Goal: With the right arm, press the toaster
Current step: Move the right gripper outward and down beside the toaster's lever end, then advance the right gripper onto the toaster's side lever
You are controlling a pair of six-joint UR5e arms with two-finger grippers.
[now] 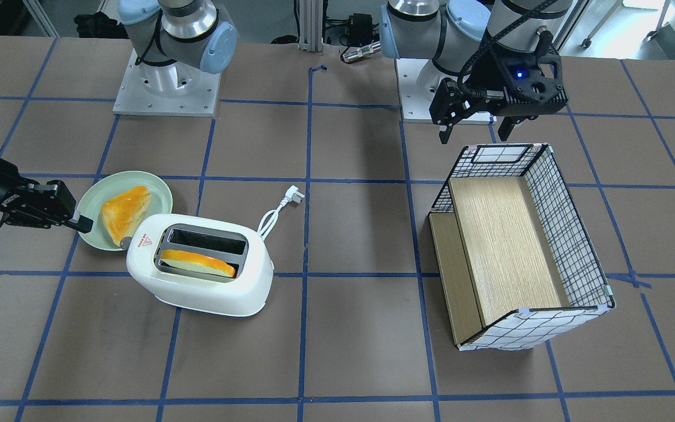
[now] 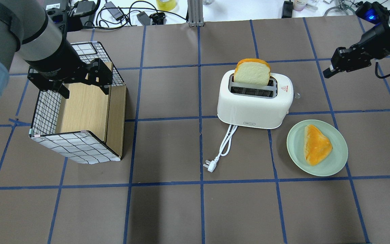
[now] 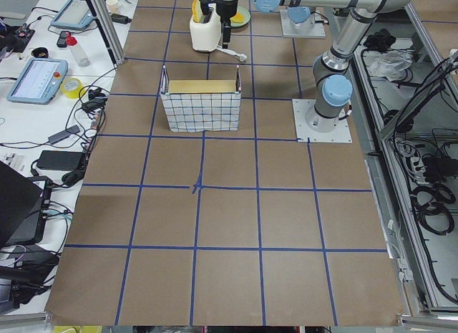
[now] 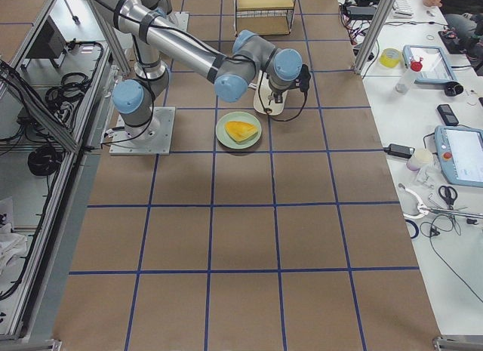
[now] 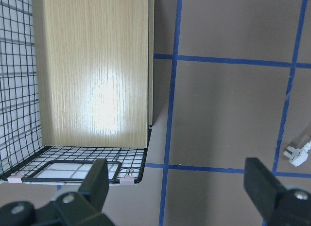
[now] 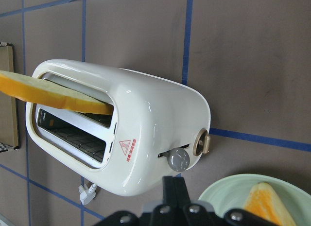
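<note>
Jaws of the right gripper (image 1: 84, 224) are pressed together and hold nothing; the toaster (image 1: 200, 266) stands just ahead of its tip, near but not touching; the small grey lever knob (image 6: 178, 160) on the toaster's end face is the part nearest to the tip (the right wrist view shows it directly in front); a bread slice (image 2: 252, 72) sticks up from one slot; just beside the tip, a green plate (image 2: 296, 146) carries a second slice (image 2: 317, 145); the left gripper (image 1: 474, 136), well apart, hangs with jaws spread wide over one end of a wire basket (image 1: 560, 217).
</note>
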